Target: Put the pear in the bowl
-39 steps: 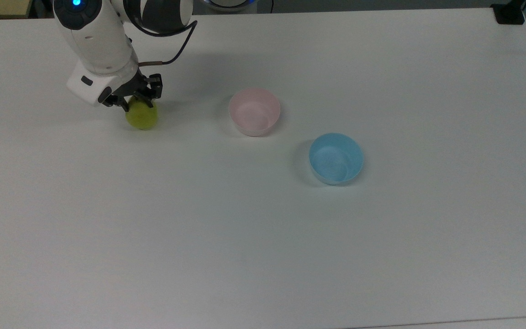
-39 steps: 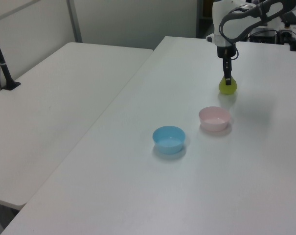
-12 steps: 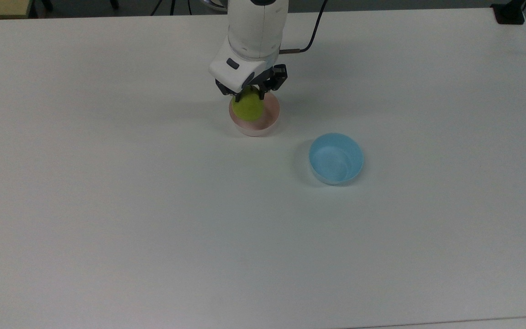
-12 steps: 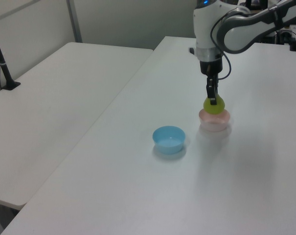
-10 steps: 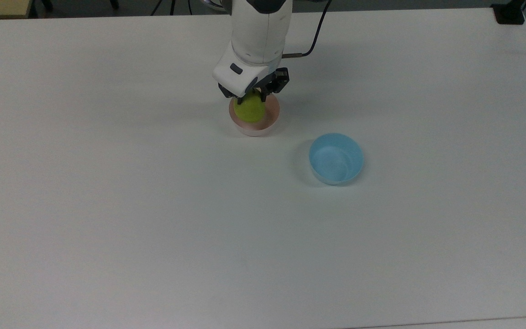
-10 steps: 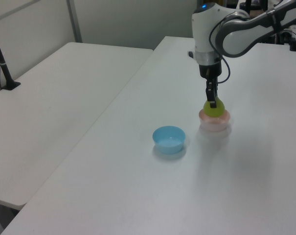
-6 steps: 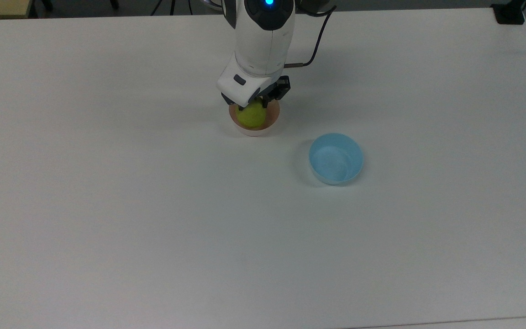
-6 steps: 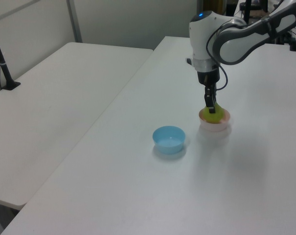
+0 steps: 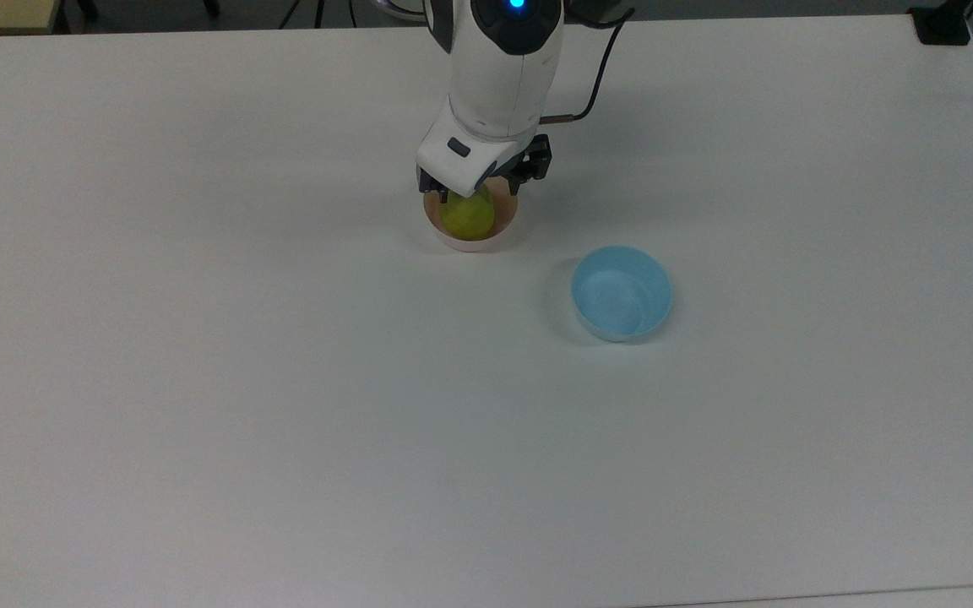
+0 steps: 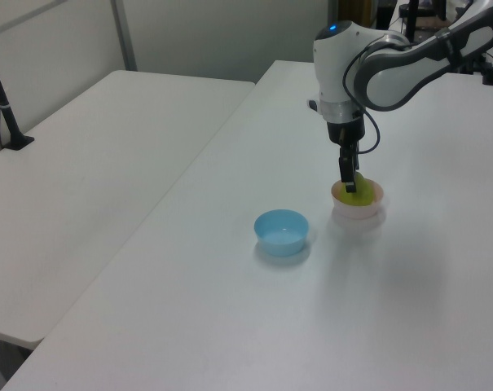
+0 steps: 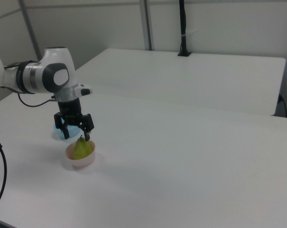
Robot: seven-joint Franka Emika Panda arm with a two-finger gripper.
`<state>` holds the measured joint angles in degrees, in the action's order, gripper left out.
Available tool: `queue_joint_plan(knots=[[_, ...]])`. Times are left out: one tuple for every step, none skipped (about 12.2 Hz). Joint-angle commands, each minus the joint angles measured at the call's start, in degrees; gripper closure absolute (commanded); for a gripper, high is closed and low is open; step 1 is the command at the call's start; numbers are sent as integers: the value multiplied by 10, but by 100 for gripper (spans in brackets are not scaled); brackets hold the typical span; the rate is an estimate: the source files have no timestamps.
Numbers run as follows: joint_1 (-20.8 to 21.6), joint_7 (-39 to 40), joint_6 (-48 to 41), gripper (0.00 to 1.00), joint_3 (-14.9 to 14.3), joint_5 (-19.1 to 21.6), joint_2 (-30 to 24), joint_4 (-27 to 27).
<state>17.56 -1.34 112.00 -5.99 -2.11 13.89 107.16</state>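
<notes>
The yellow-green pear sits upright inside the pale pink bowl, its stem pointing up. In the right view the pear rises a little above the bowl's rim. My gripper hovers just over the pear's top, open, one finger on each side of the stem and apart from the fruit. From the top view the white hand covers the bowl's far edge. The left view has the gripper reaching down to about the pear's top, above the bowl.
A light blue bowl stands empty on the white table, to the top view's right of the pink one and nearer the front. A second white table adjoins on the left view's left. A black post stands at the back.
The gripper carried the pear from the top view's left to the pink bowl, lowered it in, and its fingers have spread off the pear.
</notes>
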Motion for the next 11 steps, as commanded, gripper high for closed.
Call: queue_joint_plan(knots=[[5,-8,-44,0,-8,7,-46,-15],[3,-8,-63,0,-9,7,-50,-27],[2,-7,-81,0,-11,7,-60,-40],[1,-8,-94,0,-15,7,-76,-48],[-2,-8,-106,0,-19,6,-87,-56],[-19,-1,-134,0,-22,6,-100,-77],[-35,-1,-171,0,-22,6,-102,-107],[-51,0,-202,0,-23,6,-107,-135],[-70,1,-214,0,-23,6,-112,-152],[-79,1,-216,0,-23,6,-122,-156],[-87,0,-216,0,-24,6,-129,-157]])
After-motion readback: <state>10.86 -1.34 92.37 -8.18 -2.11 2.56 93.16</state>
